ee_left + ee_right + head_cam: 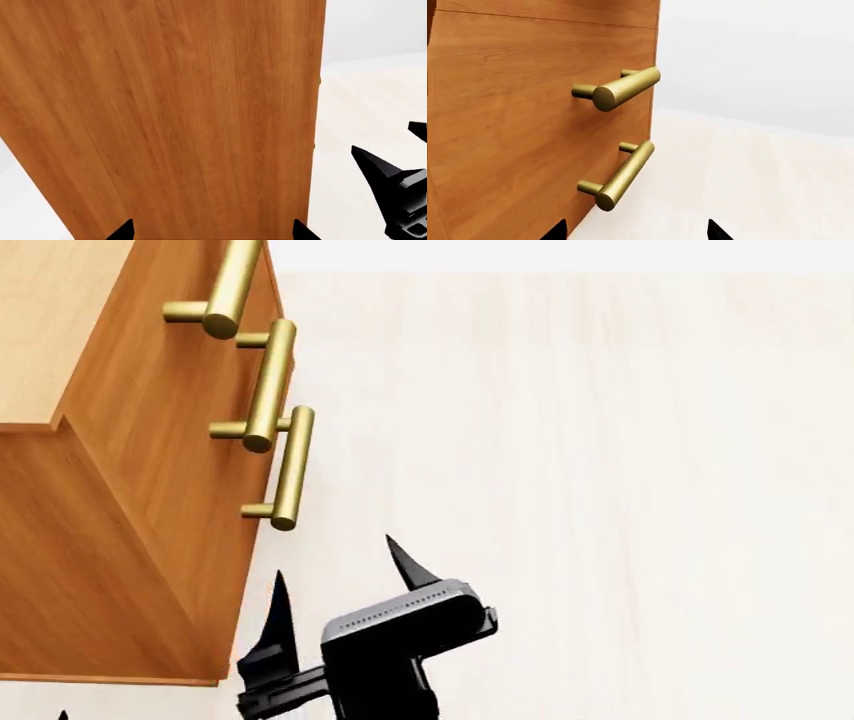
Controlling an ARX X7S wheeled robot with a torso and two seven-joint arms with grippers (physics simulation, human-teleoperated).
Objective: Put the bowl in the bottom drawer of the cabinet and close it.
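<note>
The orange-brown cabinet (120,540) stands at the left of the head view, with three brass bar handles down its front. The lowest handle (287,465) belongs to the bottom drawer (220,540), whose front lies flush with the others. My right gripper (339,575) is open and empty just below that handle, a little off the cabinet front. In the right wrist view the same handle (620,175) is close ahead of the right gripper (635,231). My left gripper (212,231) is open against the cabinet's plain side panel (167,115). The bowl is out of view.
A white tabletop (601,490) spreads to the right of the cabinet. The right arm's black gripper (393,185) shows at the edge of the left wrist view, past the cabinet's front corner. A white wall (760,60) lies beyond.
</note>
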